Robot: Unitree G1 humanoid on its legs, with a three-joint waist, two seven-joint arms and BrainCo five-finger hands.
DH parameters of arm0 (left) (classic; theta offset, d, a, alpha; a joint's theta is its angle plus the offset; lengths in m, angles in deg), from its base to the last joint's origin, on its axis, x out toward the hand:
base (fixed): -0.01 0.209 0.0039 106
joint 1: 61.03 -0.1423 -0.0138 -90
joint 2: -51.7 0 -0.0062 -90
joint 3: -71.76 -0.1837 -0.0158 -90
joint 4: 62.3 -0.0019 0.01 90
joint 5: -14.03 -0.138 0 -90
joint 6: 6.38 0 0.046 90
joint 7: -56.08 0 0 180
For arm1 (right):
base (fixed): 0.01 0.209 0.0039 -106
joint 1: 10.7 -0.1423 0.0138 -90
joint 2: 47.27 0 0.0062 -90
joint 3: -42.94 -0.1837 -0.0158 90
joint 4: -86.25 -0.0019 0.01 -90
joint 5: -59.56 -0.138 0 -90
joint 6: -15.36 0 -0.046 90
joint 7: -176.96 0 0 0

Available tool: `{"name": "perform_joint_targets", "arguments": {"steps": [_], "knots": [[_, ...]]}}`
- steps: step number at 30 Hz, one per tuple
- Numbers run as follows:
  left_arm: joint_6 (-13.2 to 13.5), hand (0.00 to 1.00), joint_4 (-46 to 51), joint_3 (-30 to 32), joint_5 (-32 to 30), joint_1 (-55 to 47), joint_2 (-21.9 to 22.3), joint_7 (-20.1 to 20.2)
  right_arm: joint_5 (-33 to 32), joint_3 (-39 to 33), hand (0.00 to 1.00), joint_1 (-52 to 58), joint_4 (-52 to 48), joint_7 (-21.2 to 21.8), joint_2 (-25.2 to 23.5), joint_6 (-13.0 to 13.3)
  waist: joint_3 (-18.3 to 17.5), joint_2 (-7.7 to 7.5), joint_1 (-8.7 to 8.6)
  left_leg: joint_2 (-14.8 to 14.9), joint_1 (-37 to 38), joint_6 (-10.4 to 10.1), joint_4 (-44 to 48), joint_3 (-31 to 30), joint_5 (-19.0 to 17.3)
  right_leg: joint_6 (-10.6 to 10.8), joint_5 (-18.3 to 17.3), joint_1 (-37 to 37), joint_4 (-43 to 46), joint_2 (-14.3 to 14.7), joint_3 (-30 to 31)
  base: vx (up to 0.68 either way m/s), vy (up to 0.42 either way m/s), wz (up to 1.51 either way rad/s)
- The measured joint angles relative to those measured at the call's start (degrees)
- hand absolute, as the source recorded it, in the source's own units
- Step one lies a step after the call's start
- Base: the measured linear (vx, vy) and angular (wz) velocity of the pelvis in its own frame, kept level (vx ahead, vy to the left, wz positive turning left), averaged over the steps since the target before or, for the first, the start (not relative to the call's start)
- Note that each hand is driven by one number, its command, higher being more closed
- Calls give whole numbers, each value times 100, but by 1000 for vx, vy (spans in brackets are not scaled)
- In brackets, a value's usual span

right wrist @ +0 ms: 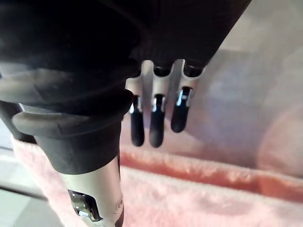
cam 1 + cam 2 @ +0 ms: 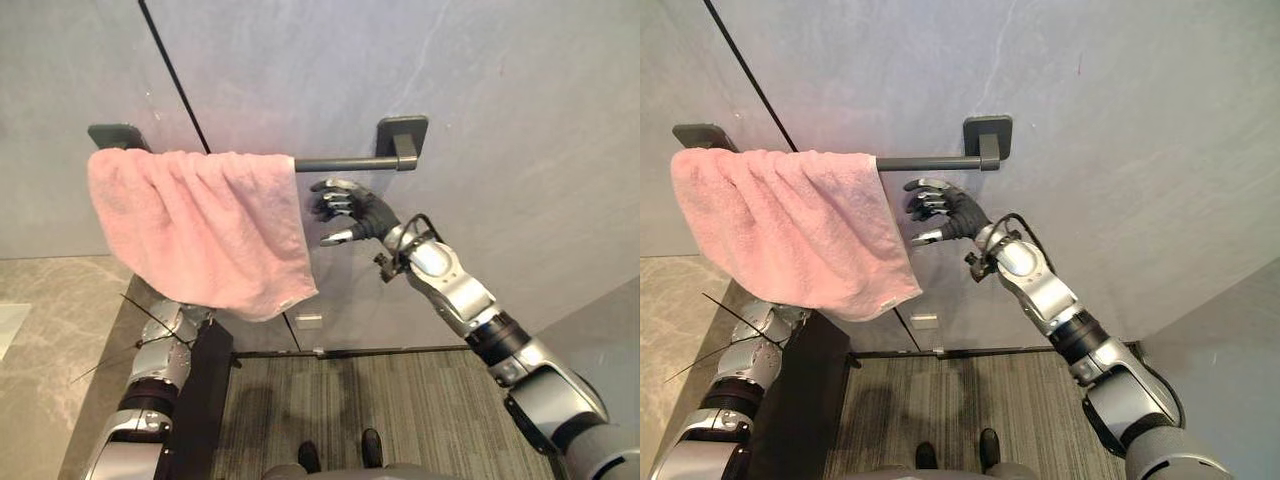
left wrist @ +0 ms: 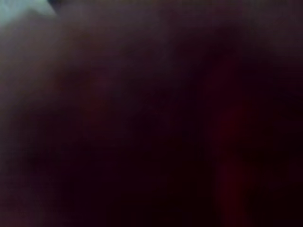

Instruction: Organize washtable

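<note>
**A:** Left eye view first. What's the count?

**B:** One pink towel (image 2: 200, 225), draped over one dark towel bar (image 2: 345, 163). The bar sits on two dark brackets (image 2: 403, 135) fixed to the grey wall (image 2: 480, 90). The towel covers the bar's left part and the right part is bare.

**A:** And the hands?

**B:** The right hand (image 2: 345, 212) is raised just below the bare stretch of bar, close beside the towel's right edge. Its fingers are loosely bent, the thumb stands apart, and it grips nothing. The left arm (image 2: 160, 360) rises under the hanging towel and its hand is hidden behind the cloth, so I cannot tell how that hand stands.

**A:** Does the right eye view differ?

**B:** No, it shows the same scene. The fingertips are very near the towel's edge, but I cannot tell whether they touch it.

**A:** Left wrist view?

**B:** It is too dark and blurred to make anything out.

**A:** Right wrist view?

**B:** The dark-tipped fingers (image 1: 156, 127) reach out side by side, nearly straight, with the fluffy pink towel just past them. Nothing is pinched between fingers and thumb.
</note>
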Motion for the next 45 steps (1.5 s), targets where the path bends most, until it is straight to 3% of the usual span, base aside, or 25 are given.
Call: {"name": "perform_joint_targets", "arguments": {"steps": [7, 8, 18, 25, 28, 33, 45], "knots": [[6, 100, -1, -38, 62, 108, 57, -117, 0, 293, 0, -581, 487, -96, -588, 3, 28, 46, 15, -1, -59, 22, 4, -165, 24, 0, 0, 3, 0, -8, -77, -1, 26, 12], [9, 100, -1, -38, 62, 114, 61, -120, 0, 346, 100, -606, 487, -102, -600, 3, 28, 47, 13, -1, -63, 22, 6, -178, 25, 0, 0, 3, 0, -9, -79, 0, 29, 9], [112, 100, 2, -34, 60, 127, 144, -217, 20, 316, 100, -635, 665, -107, -569, 7, 28, 47, -8, 0, -110, 22, 85, -239, 24, 0, 0, 13, 0, -19, -77, -5, 15, 3], [113, 100, 127, 48, 51, 91, 145, -216, 52, -839, 100, 351, -145, -155, -338, 78, 28, 48, -29, -8, -99, 23, 96, -227, 25, 0, -1, 11, 28, -28, -42, -29, 22, -1], [116, 100, 245, 282, 48, -11, 144, -209, 49, -1230, 100, 690, -307, -181, -202, 102, 25, 53, -144, -17, -86, 23, 95, -190, 26, 0, -1, 8, 30, -34, 4, -25, 32, -7], [116, 100, 355, 410, 41, -86, 144, -207, -3, -1745, 100, 1048, -627, -224, 100, 149, 21, 60, -174, -15, -49, 23, 84, -124, 25, 1, 1, 11, 27, -30, 64, -11, 22, -7], [116, 100, 360, 433, 40, -188, 147, -204, -127, -1755, 100, 1188, -715, -204, 127, 156, 16, 63, -156, -15, -6, 23, 80, -125, 25, 0, 1, 62, 0, -28, 62, -1, 3, 0]]}}
